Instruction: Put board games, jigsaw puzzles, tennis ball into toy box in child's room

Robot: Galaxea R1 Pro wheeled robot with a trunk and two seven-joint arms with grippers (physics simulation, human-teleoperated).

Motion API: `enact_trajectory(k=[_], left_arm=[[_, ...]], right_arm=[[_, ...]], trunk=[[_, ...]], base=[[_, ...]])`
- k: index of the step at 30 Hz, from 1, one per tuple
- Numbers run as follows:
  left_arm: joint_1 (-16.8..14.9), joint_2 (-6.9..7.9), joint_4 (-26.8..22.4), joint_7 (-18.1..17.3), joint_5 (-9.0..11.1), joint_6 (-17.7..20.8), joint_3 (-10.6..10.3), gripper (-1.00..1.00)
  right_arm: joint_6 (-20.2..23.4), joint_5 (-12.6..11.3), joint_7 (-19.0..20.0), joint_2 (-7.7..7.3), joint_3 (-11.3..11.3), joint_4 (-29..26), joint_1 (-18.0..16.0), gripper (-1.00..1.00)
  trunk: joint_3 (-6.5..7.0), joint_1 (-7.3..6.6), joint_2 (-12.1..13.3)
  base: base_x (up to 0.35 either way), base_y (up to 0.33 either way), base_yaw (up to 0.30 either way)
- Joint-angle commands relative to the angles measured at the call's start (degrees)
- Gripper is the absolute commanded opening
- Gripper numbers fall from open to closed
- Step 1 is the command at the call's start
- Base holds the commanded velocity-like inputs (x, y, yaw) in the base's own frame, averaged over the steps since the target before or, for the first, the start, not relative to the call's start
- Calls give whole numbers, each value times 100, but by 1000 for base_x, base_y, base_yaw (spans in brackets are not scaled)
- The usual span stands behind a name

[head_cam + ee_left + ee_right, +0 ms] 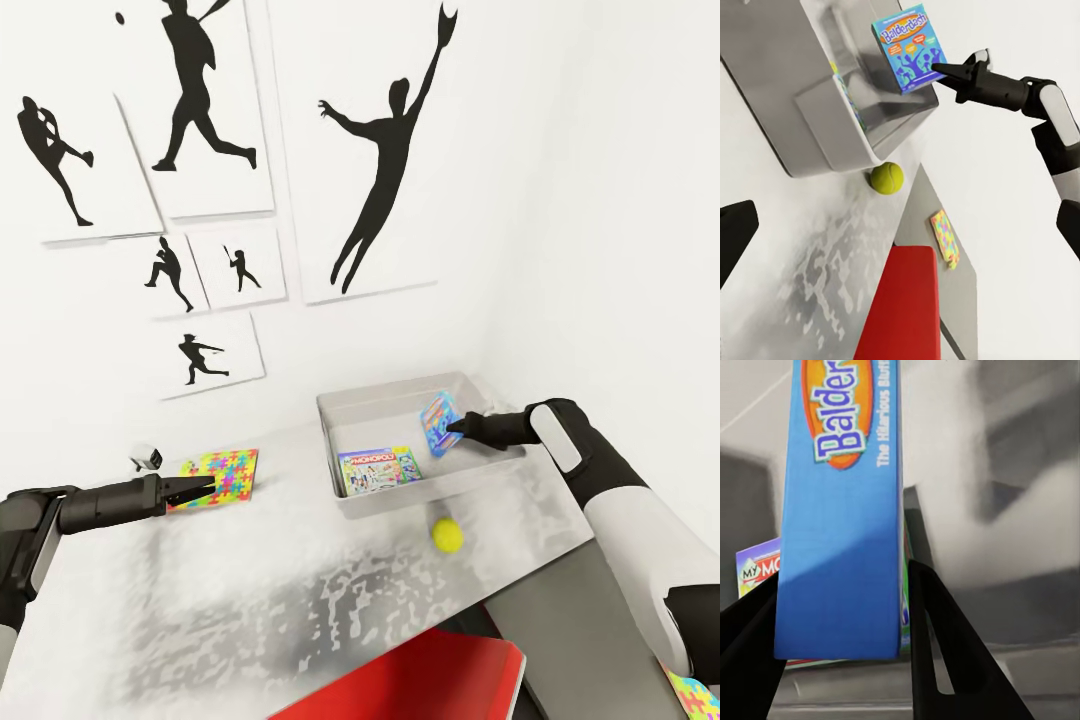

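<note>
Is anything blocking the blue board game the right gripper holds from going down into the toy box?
Nothing visible does. The right gripper holds the blue board game upright over the toy box. The Monopoly game lies flat on the box floor nearer the front wall, leaving bare floor below the held box.

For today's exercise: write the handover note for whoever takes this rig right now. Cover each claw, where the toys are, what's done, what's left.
Right claw: shut on the blue board game, held over the toy box, not released.
Left claw: open and empty, above the table.
Done: the Monopoly board game lies in the toy box.
Left: drop the blue game; box the tennis ball lying on the table beside the box, the jigsaw puzzle on the table, and the second jigsaw puzzle on the lower surface. The third game remains to be found.
</note>
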Motion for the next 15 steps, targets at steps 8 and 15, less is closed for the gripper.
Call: enact_trajectory(k=[8, 15], left_arm=[[-3, 4, -1, -21, -3, 61, -1, 100], [-3, 3, -1, -21, -3, 62, -2, 100]], right_arm=[[20, 51, 223, -25, 14, 28, -70, -100], [19, 58, 443, -35, 14, 42, -124, -100]], trunk=[[-9, 2, -9], [-9, 2, -9]], base=[[0, 0, 0], [0, 0, 0]])
